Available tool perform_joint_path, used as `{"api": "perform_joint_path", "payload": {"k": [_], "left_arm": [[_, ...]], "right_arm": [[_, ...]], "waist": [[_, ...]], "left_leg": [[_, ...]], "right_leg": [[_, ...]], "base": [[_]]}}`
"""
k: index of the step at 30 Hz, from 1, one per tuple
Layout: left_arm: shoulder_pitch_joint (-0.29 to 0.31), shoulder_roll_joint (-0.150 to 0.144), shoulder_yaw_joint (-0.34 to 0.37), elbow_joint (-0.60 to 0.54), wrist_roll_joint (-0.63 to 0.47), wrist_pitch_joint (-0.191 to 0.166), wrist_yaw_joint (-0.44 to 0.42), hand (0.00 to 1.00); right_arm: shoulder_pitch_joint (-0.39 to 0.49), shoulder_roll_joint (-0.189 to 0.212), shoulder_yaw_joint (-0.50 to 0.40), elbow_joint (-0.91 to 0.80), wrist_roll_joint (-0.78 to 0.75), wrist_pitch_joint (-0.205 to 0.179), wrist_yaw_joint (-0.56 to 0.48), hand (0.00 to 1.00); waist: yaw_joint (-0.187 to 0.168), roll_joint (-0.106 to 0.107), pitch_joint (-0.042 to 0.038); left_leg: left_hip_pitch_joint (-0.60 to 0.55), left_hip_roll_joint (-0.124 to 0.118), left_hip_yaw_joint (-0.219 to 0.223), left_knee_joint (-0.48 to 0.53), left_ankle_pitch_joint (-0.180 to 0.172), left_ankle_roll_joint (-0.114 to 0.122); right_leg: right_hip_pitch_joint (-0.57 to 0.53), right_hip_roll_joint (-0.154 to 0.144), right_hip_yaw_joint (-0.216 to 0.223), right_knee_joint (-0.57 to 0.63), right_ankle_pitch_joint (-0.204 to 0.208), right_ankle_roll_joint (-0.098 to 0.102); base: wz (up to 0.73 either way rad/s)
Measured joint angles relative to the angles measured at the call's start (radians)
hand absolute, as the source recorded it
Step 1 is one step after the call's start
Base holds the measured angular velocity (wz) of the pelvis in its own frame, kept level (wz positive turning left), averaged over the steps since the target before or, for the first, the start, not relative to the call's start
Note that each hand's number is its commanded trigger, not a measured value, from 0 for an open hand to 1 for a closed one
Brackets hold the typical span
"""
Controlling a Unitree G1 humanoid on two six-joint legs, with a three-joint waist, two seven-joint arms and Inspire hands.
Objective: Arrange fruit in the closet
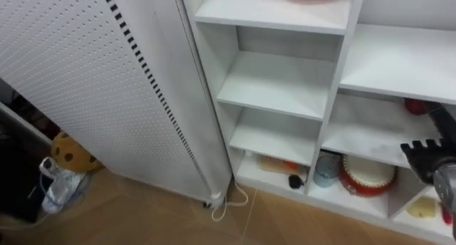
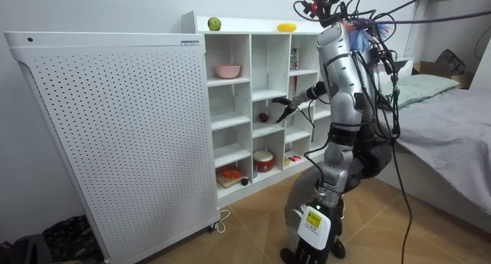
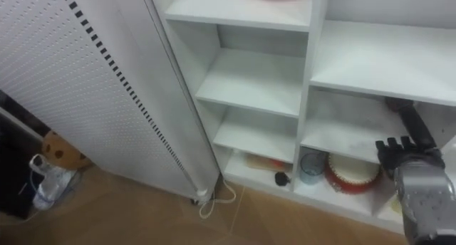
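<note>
No text, number or sign is legible in any view. Room view, upper centre: 1 small dark label (image 2: 189, 41) on the top edge of the white perforated panel (image 2: 115, 133); its print is too small to read.

Left: white perforated panel (image 1: 85, 67), upright on the wooden floor (image 1: 142, 209). By its foot, a looped white cable (image 1: 229, 201). Further right, low down: 1 bluish cup (image 1: 326, 169) just beside 1 round red container (image 1: 367, 177). Higher up, 1 pink bowl (image 2: 227, 70). Grey bed (image 2: 453, 118) at the room view's right.
</note>
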Motion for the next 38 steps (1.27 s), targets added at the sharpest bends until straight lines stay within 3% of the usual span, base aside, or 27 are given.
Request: {"api": "perform_joint_path", "payload": {"k": [6,8,12,13,14,17,19,22,26,31,34,38], "left_arm": [[-0.017,0.017,0.016,0.072,0.031,0.007,-0.048,0.0],[-0.035,0.019,0.064,0.081,0.038,0.003,-0.05,0.0],[-0.065,0.02,0.081,0.091,0.038,-0.002,-0.056,0.0],[-0.064,0.019,0.091,0.091,0.037,-0.01,-0.057,0.0],[-0.062,0.021,0.1,0.09,0.038,-0.015,-0.055,0.0],[-0.056,0.018,0.126,0.087,0.057,-0.017,-0.045,0.0],[-0.042,0.012,0.13,0.085,0.06,-0.025,-0.045,0.0],[-0.013,0.01,0.145,0.081,0.084,-0.045,-0.041,0.0],[0.013,-0.017,0.214,0.094,0.1,-0.045,-0.037,0.0],[0.027,-0.059,0.288,0.08,0.095,-0.044,-0.037,0.0],[0.032,-0.079,0.288,0.063,0.079,-0.051,-0.039,0.0],[0.028,-0.107,0.335,0.057,0.051,-0.068,-0.039,0.0]], "right_arm": [[0.16,-0.001,0.152,0.198,-0.202,0.063,0.183,0.0],[0.24,0.0,0.196,0.22,-0.327,0.084,0.245,0.0],[0.344,0.014,0.249,0.23,-0.435,0.095,0.312,0.0],[0.38,0.03,0.252,0.23,-0.492,0.095,0.332,0.0],[0.424,0.052,0.257,0.229,-0.545,0.096,0.345,0.0],[0.532,0.112,0.273,0.23,-0.653,0.098,0.377,0.0],[0.607,0.138,0.281,0.229,-0.728,0.097,0.404,0.0],[0.726,0.176,0.291,0.229,-0.814,0.095,0.423,0.0],[0.817,0.227,0.274,0.227,-0.89,0.092,0.436,0.0],[0.867,0.279,0.224,0.22,-0.95,0.084,0.443,0.0],[0.876,0.289,0.19,0.208,-0.979,0.081,0.437,0.0],[0.897,0.294,0.179,0.202,-1.01,0.081,0.437,0.0]], "waist": [[-0.002,-0.007,0.0028],[-0.002,-0.019,0.0071],[-0.03,-0.03,0.0088],[-0.041,-0.036,0.0065],[-0.054,-0.048,-0.0018],[-0.088,-0.066,-0.0167],[-0.104,-0.069,-0.0245],[-0.12,-0.074,-0.0343],[-0.148,-0.074,-0.0351],[-0.201,-0.061,-0.0338],[-0.228,-0.053,-0.0374],[-0.235,-0.051,-0.0402]], "left_leg": [[0.106,0.011,0.004,-0.069,0.002,-0.004],[0.145,0.012,0.006,-0.096,0.004,-0.007],[0.223,0.014,0.004,-0.139,0.006,-0.011],[0.257,0.015,0.003,-0.158,0.006,-0.012],[0.289,0.015,0.0,-0.185,0.009,-0.017],[0.375,0.019,-0.013,-0.245,0.012,-0.023],[0.443,0.02,-0.013,-0.286,0.013,-0.024],[0.552,0.015,-0.009,-0.349,0.011,-0.027],[0.691,0.013,0.019,-0.431,0.008,-0.031],[0.786,0.011,0.036,-0.488,0.004,-0.037],[0.832,0.009,0.048,-0.517,0.005,-0.039],[0.894,0.009,0.073,-0.545,0.005,-0.042]], "right_leg": [[0.107,0.022,-0.004,-0.092,0.027,0.006],[0.144,0.031,-0.001,-0.118,0.029,0.009],[0.232,0.038,-0.019,-0.171,0.034,0.012],[0.272,0.046,-0.026,-0.205,0.04,0.012],[0.308,0.052,-0.032,-0.239,0.046,0.013],[0.422,0.078,-0.056,-0.341,0.067,0.021],[0.506,0.093,-0.075,-0.411,0.082,0.026],[0.622,0.107,-0.069,-0.503,0.098,0.044],[0.744,0.115,-0.046,-0.58,0.115,0.057],[0.818,0.124,-0.019,-0.613,0.115,0.058],[0.847,0.127,-0.015,-0.615,0.115,0.058],[0.883,0.133,0.03,-0.628,0.115,0.058]], "base": [[-0.1],[-0.05],[0.02],[0.0],[0.03],[0.16],[0.02],[0.0],[-0.2],[-0.13],[-0.15],[-0.21]]}}
